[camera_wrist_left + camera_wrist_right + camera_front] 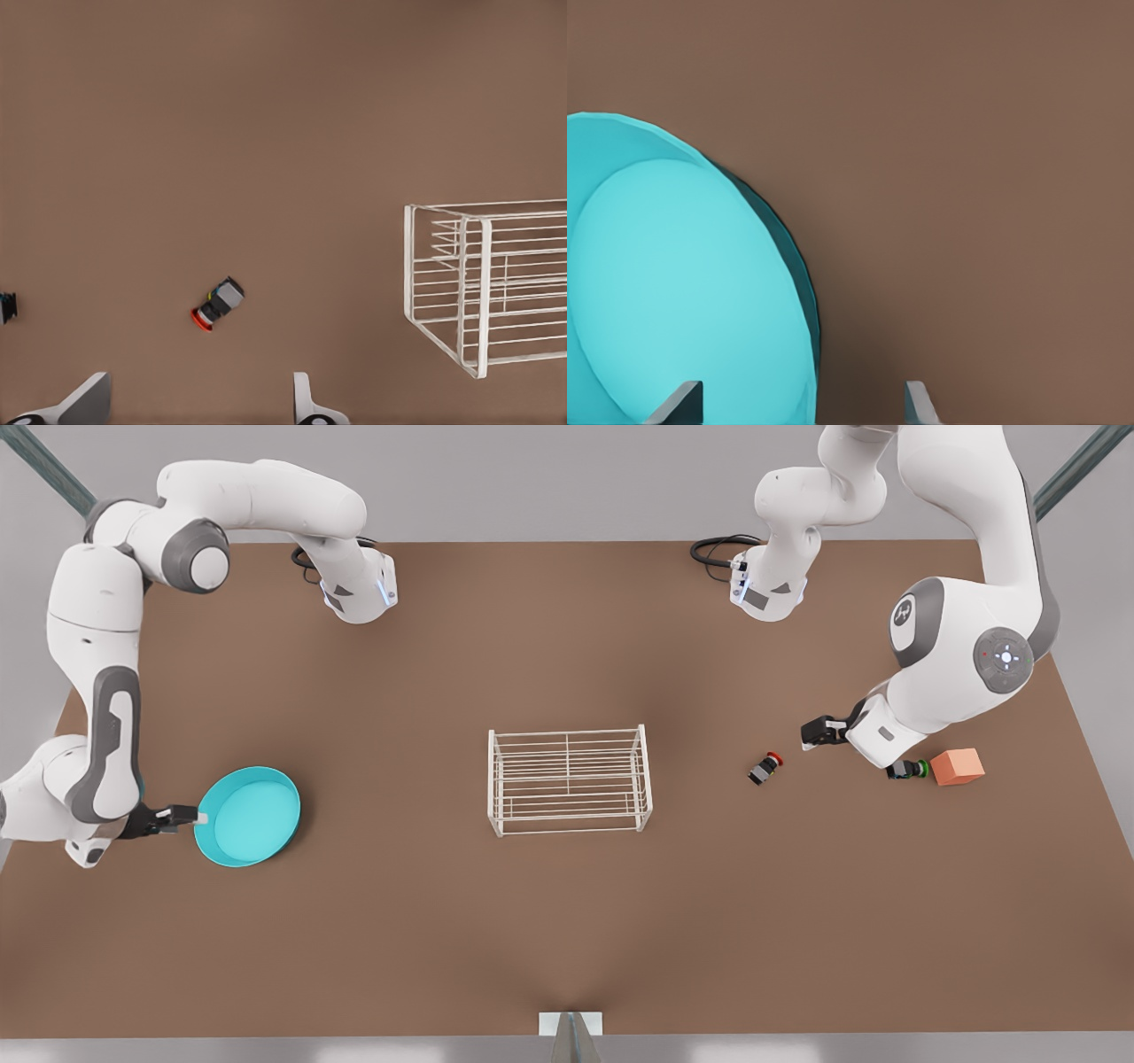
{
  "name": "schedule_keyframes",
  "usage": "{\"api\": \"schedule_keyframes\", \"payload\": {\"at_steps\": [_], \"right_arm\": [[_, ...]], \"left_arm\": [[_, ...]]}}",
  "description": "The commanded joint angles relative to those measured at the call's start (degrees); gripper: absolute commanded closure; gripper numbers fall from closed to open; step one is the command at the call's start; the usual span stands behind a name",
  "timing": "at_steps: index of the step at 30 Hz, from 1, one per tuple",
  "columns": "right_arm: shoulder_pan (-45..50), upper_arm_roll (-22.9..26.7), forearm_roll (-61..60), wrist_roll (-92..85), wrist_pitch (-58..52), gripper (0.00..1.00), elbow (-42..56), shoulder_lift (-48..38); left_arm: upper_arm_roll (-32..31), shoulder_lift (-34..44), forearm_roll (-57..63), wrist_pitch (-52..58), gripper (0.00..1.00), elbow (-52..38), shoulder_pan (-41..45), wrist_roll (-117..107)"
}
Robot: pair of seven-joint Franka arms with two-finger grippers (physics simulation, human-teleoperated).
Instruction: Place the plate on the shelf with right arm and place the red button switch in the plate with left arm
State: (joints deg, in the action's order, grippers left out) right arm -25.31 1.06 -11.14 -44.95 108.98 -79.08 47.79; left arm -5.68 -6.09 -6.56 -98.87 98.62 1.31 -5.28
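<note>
The right gripper stands wide open at the rim of the plate. The plate looks stiff and smooth, so pinch its raised rim. The left gripper, also open, hovers near the small, light red button switch.

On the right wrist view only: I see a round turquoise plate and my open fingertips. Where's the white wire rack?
Observer: The low white wire rack stands mid-table. It is well apart from the round turquoise plate, towards the front view's right. The right gripper is at the plate's rim.
Operator: And the red button switch?
Observer: The small black-and-grey switch with the red cap lies on its side on the table, beyond the rack at the front view's right.
Operator: Left gripper on it?
Observer: No. The left gripper is open, close to the switch but not touching it.
</note>
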Motion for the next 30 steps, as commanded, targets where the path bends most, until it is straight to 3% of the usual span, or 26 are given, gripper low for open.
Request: {"api": "schedule_keyframes", "payload": {"at_steps": [1, 3, 9, 12, 25, 27, 30], "right_arm": [[0.3, 0.0, 0.2, -20.6, 1.1, 0.16, 0.0, 0.4], [0.3, 0.0, -0.3, -20.4, 1.2, 0.23, 0.1, 1.2], [0.3, 0.0, -1.7, -12.6, 3.0, 0.23, 0.0, 1.7], [0.3, 0.0, -1.7, -11.4, 2.9, 0.42, 0.0, 1.7], [1.0, 0.0, -1.7, -9.0, 3.1, 0.57, -0.3, 2.0], [1.0, 0.0, -1.7, -9.0, 3.0, 0.68, -0.3, 2.0], [0.9, 0.0, -1.6, -8.9, 2.2, 0.73, -0.3, 1.9]], "left_arm": [[0.0, 0.0, 0.1, 0.3, 0.00, 0.0, 0.3, -1.9], [0.1, -1.6, 3.6, -0.4, 0.00, -0.5, 1.2, -2.9], [0.5, -0.8, 4.0, 2.5, 0.00, -2.0, 1.1, -2.7], [-0.2, -0.2, 4.0, 5.2, 0.00, -1.7, 1.2, -3.3], [-0.4, -0.2, 4.1, 5.4, 0.00, -1.6, 1.3, -3.3], [-0.4, -0.2, 4.1, 5.4, 0.00, -1.6, 1.3, -3.4], [-0.4, -0.3, 4.1, 5.4, 0.00, -1.6, 1.3, -3.5]]}}
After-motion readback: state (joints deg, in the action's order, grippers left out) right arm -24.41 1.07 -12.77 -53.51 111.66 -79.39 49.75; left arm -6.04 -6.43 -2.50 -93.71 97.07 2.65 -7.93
